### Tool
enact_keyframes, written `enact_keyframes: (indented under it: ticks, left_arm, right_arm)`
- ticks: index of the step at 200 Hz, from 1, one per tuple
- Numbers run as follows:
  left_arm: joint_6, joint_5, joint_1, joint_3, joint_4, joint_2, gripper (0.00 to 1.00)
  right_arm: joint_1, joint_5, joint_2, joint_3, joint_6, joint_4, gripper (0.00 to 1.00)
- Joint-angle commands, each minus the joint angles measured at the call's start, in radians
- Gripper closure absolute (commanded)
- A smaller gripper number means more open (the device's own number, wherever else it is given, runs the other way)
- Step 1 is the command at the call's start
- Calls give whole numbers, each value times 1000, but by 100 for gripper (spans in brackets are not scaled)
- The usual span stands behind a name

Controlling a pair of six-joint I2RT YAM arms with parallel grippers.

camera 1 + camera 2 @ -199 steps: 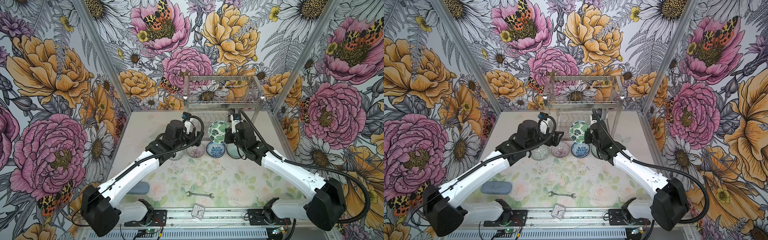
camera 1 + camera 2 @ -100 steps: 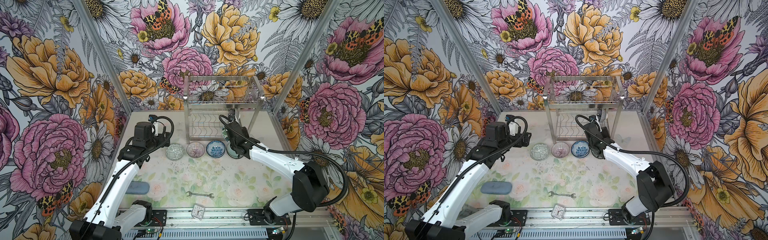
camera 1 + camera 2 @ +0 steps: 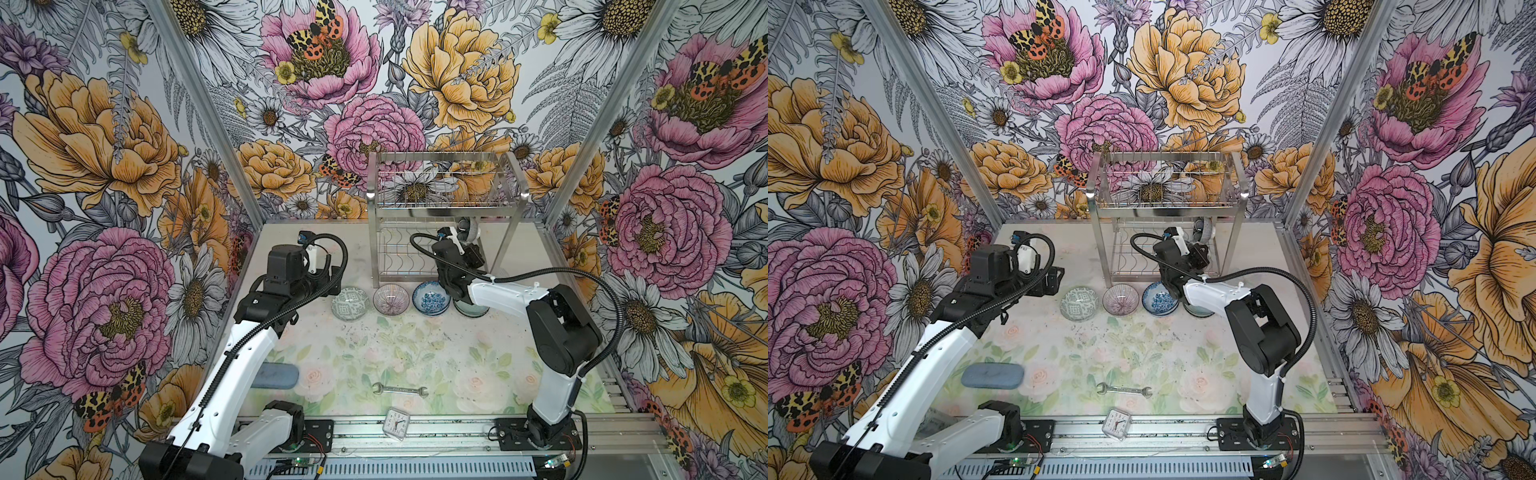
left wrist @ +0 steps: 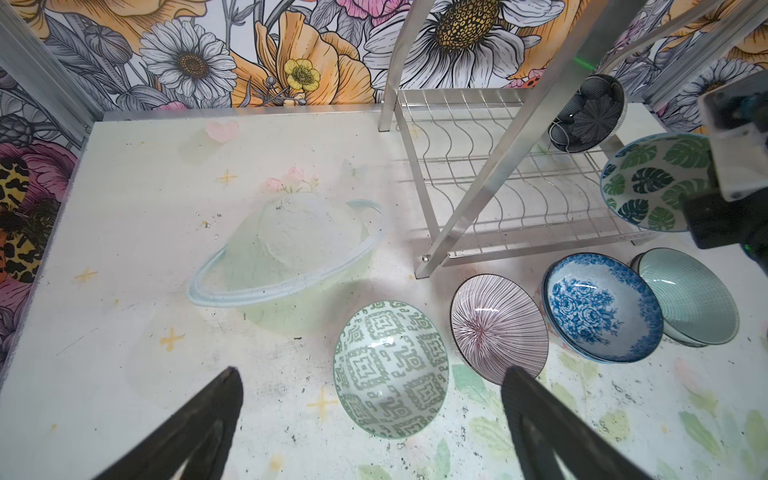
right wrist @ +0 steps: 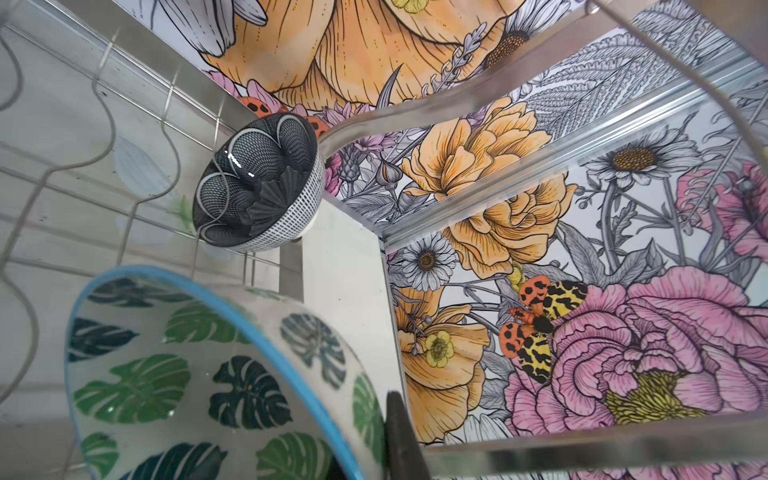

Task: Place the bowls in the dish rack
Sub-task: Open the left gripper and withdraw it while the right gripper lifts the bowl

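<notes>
Leaf bowl (image 5: 199, 374) in right gripper (image 5: 388, 419): white, green and teal leaves, blue rim. Dark bowl (image 5: 257, 195) beyond it: charcoal net scallops inside, white grid outside. Ahead of left gripper (image 4: 372, 374): sage geometric bowl (image 4: 390, 370), purple-striped bowl (image 4: 498, 328), blue floral bowl (image 4: 598, 307); farthest, celadon bowl (image 4: 694, 295), possibly fine-lined.

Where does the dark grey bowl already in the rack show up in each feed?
Top view: dark grey bowl under the top basket of the dish rack, right end.
Top view: the bowl, same place.
Left wrist: on edge in the wavy wires, beyond the leaf bowl.
Right wrist: beyond the leaf bowl's rim.
Shared landmark: the rack's wavy wires.
</notes>
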Motion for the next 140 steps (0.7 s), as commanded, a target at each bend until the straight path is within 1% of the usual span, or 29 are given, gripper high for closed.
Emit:
enact_keyframes:
  ticks: [1, 38, 109, 140]
  left_arm:
    - [18, 30, 9, -10, 1, -19, 1]
    - [17, 36, 9, -11, 1, -24, 1]
    - [15, 40, 9, -13, 2, -28, 1]
    - [14, 42, 10, -11, 2, -27, 1]
  right_arm:
    - [-22, 75, 34, 62, -160, 203, 100]
    - [-41, 87, 97, 70, -272, 304, 100]
    - [-66, 103, 178, 88, -283, 334, 100]
    - [-79, 111, 219, 102, -322, 373, 100]
